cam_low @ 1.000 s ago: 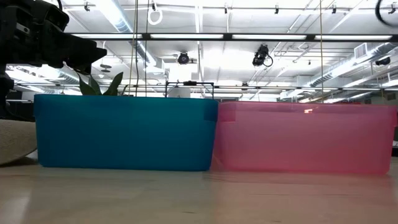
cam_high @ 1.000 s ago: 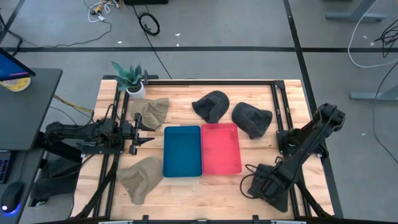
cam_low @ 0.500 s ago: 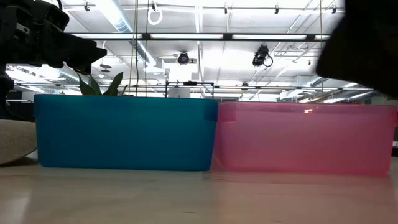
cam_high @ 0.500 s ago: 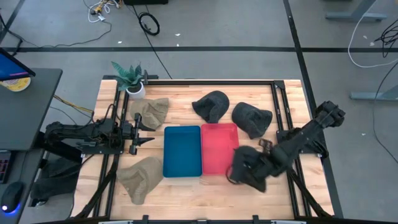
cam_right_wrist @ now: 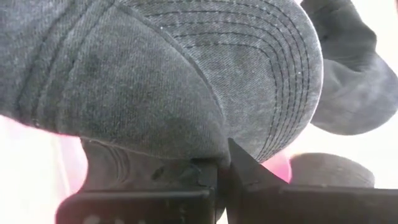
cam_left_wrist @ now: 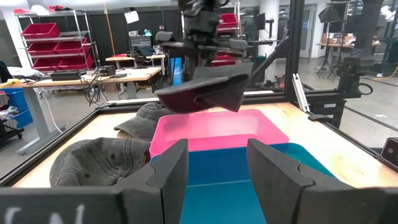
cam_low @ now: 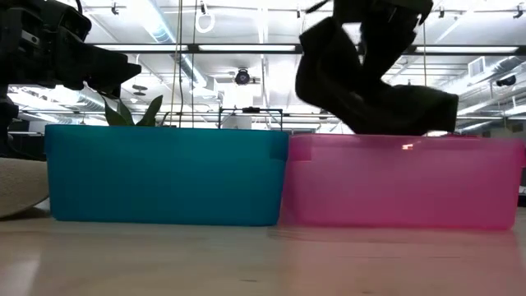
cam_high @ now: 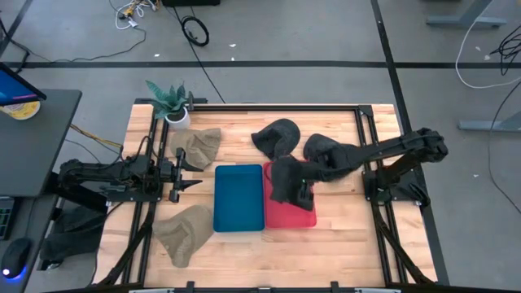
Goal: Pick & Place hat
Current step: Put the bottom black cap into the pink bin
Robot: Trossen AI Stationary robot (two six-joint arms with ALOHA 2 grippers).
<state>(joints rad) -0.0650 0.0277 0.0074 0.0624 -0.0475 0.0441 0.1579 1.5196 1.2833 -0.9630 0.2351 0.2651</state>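
My right gripper is shut on a dark grey cap and holds it over the pink bin. In the low view the cap hangs just above the bin's rim. The left wrist view shows the cap below the right gripper. My left gripper waits open at the table's left, pointing at the blue bin. Two other dark caps lie on the table beyond the pink bin. Two tan hats lie left of the blue bin. My right gripper pinches the dark cap between its two fingers, at the cloth beside the stitched brim. It comes from above, pointing down. The cap is lifted clear and hangs below the fingers, tilted, with its brim lowest over the pink bin.
A potted plant stands at the table's far left corner. The two bins sit side by side at the table's middle. Bare wood runs along the near edge and near right corner. A black frame rail runs along the table's right.
My right arm has swung from the table's near right corner toward the far edge and the left. It has carried the dark cap up off the table to a place above the pink bin. In the low view the cap has come in from the right.
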